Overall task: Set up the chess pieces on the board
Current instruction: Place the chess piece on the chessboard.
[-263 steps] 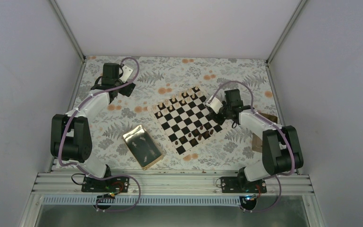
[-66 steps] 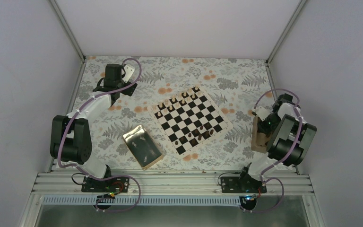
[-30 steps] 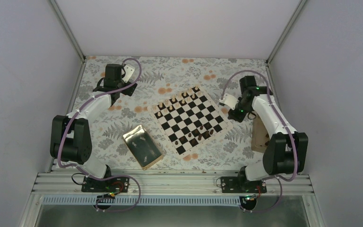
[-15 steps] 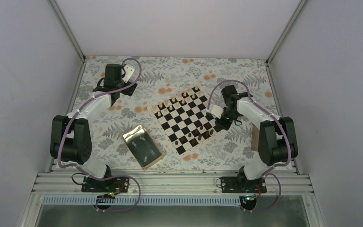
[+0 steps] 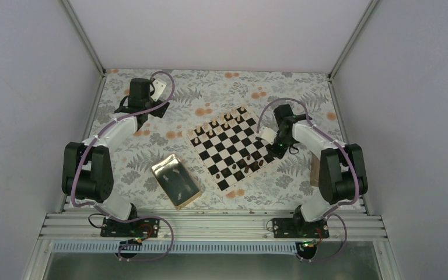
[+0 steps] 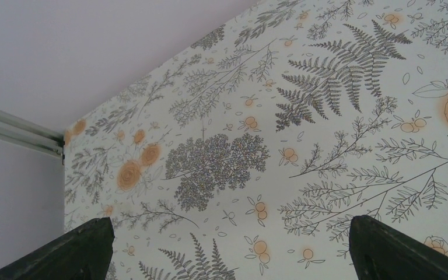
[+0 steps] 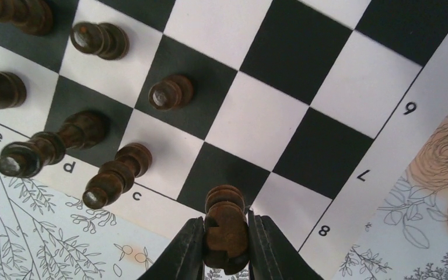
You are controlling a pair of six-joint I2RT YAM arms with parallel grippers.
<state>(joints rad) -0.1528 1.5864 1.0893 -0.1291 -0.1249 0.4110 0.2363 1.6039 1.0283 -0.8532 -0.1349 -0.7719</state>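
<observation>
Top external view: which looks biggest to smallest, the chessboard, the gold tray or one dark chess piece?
1. chessboard, the largest.
2. gold tray, clearly smaller.
3. dark chess piece, tiny, smaller than one board square.
All three sit at a similar level, so nearness barely skews this.

free: board (image 7: pixel 262 122) squares near numbered rim | blocked: dark pieces (image 7: pixel 171 93), lettered rim

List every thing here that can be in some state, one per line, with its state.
right gripper, shut on a dark chess piece
dark chess piece, held over the board's corner
left gripper, open, holding nothing
board, partly set, middle squares bare
other dark pieces, standing on the board
gold tray, lying flat, contents too small to tell
</observation>
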